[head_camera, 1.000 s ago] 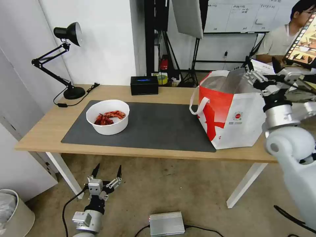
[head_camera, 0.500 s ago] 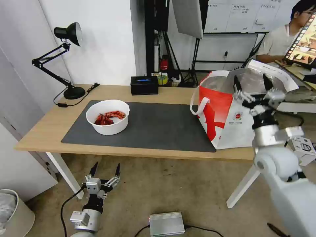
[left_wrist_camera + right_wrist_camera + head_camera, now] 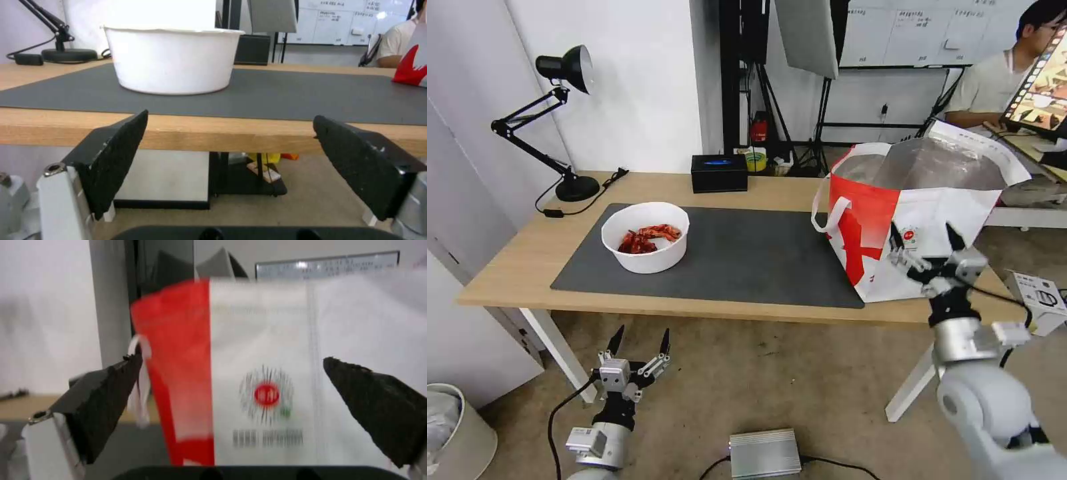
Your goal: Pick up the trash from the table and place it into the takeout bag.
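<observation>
A white bowl of red scraps [image 3: 646,237] sits on the left part of the dark grey mat [image 3: 740,257] on the table [image 3: 514,267]; the left wrist view shows the bowl [image 3: 171,60] side-on. The takeout bag [image 3: 914,220] stands open at the table's right end, foil lining visible, and its front with the red logo [image 3: 267,395] faces the right wrist camera. My right gripper [image 3: 926,250] is open and empty, in front of the bag's front face. My left gripper [image 3: 639,345] hangs open and empty below the table's front edge.
A black tissue box [image 3: 719,173] stands at the back edge, and a black desk lamp [image 3: 560,120] at the back left corner. On the floor lie a silver box [image 3: 765,453] and a white bin [image 3: 457,427]. A person sits behind the bag.
My right arm has come down from above the bag's mouth to in front of its front face, gripper still open. The left arm has barely moved.
</observation>
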Tool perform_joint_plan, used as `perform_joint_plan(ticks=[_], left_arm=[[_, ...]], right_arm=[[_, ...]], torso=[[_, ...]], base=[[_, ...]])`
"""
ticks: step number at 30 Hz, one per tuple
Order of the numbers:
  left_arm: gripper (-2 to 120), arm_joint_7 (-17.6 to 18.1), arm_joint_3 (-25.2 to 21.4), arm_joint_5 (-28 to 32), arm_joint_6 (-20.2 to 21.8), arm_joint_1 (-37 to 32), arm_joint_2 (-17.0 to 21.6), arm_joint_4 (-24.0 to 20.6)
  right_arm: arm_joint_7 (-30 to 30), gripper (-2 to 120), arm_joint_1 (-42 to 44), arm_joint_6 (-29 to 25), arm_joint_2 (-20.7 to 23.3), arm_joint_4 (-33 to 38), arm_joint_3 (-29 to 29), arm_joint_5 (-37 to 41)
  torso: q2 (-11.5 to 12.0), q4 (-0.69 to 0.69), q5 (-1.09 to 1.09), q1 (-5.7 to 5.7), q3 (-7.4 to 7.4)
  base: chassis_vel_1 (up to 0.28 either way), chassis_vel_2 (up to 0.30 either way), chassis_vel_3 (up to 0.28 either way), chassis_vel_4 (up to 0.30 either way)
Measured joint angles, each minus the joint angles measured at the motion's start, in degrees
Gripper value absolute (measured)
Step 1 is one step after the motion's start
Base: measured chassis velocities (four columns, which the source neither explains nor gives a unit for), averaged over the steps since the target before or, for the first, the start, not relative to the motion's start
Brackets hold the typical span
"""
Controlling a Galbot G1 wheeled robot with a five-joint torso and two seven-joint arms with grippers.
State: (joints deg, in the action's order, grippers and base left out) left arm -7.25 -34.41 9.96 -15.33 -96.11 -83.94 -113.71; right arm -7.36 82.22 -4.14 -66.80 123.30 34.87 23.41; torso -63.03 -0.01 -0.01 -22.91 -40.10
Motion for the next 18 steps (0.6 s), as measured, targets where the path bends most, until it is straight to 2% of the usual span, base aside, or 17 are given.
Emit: perform_joint_plan(ticks=[6, 18], left_arm=[[100, -0.02, 0.41, 0.24, -0.03, 0.28, -0.10, 0.01], [100, -0.02, 0.48, 0.27, -0.14, 0.12, -0.19, -0.09]], right_arm=[[0.00, 100, 4.79, 2.55, -2.83, 1.58, -0.60, -4.39], [1.25, 100, 9.07, 0.27, -5.76, 1.44, -1.40, -7.61]], torso=[[0.00, 0.01, 0.00, 0.00, 0.00], [0.00, 0.01, -0.01, 0.00, 0.00]], base=[[0.000, 0.000, 0.000, 0.000], [0.000, 0.000, 0.000, 0.000]])
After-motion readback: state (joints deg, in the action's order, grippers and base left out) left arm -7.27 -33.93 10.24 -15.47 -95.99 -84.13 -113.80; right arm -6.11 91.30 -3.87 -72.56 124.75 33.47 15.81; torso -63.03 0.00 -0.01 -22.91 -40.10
